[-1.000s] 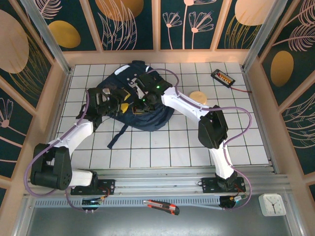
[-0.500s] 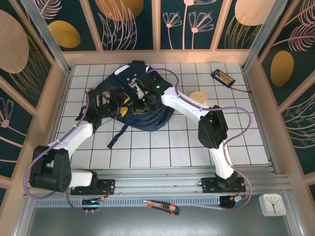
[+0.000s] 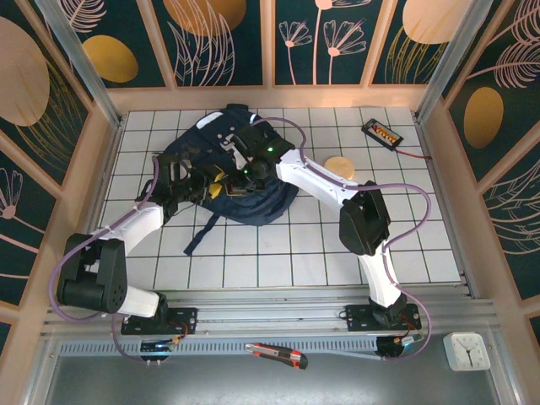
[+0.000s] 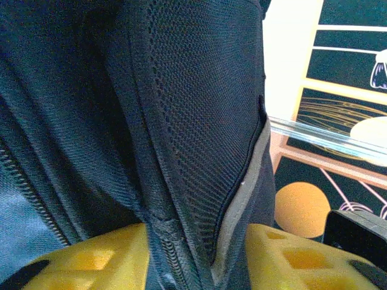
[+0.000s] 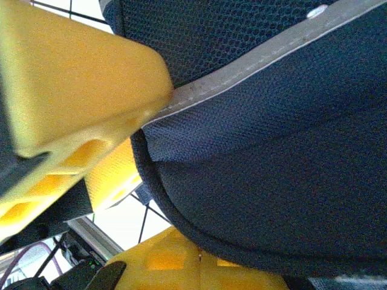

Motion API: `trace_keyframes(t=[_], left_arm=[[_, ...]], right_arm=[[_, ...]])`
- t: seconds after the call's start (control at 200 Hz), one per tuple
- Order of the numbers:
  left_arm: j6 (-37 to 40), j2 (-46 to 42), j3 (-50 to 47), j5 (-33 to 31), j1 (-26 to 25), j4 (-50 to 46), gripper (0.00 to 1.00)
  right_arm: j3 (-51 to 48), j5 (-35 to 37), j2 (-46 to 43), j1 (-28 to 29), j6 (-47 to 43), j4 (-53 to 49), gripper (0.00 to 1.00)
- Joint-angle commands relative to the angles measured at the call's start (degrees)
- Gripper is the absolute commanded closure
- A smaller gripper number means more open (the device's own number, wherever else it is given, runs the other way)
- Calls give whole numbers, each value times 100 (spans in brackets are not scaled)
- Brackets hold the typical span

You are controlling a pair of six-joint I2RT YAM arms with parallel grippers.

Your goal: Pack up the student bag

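The student bag (image 3: 253,198), a dark navy backpack, lies on the white tiled table at the back centre. My left gripper (image 3: 211,180) is at its left side. In the left wrist view its yellow fingers (image 4: 91,260) press a fold of the bag (image 4: 181,121) from both sides, holding a zip, black mesh and grey trim, so that gripper (image 4: 199,257) is closing on the fabric. My right gripper (image 3: 240,181) reaches in from the right. Its yellow fingertips (image 5: 181,260) meet on the bag's dark piped edge (image 5: 272,169), shut on it.
A round yellow disc (image 3: 341,165) lies right of the bag, and a black device with orange buttons (image 3: 381,132) sits at the back right. A utility knife (image 3: 278,355) and a white clock (image 3: 466,350) rest on the front ledge. Black straps (image 3: 201,232) trail toward me.
My left gripper has moved down a little at the bag's side and narrowed its jaws onto the fabric fold. The right arm and the bag have stayed put.
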Motion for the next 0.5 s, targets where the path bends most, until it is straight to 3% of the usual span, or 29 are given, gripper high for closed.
trace_keyframes(t=[0.0,0.11,0.2,0.495], left_arm=[[-190,83,159,186,11,423,61],[-188,134,161,206,15,488,72],[-169,135,147,190,14,501,100],[596,-30,244,54,94,-266,100]], right_arm=[[278,-310,25,191,-160,-12,100],[333,-302,50,198,-213,-82,100],[330,-245,40,196,-248,-160,100],[-580,251,-599,-267,-405,-412,100]])
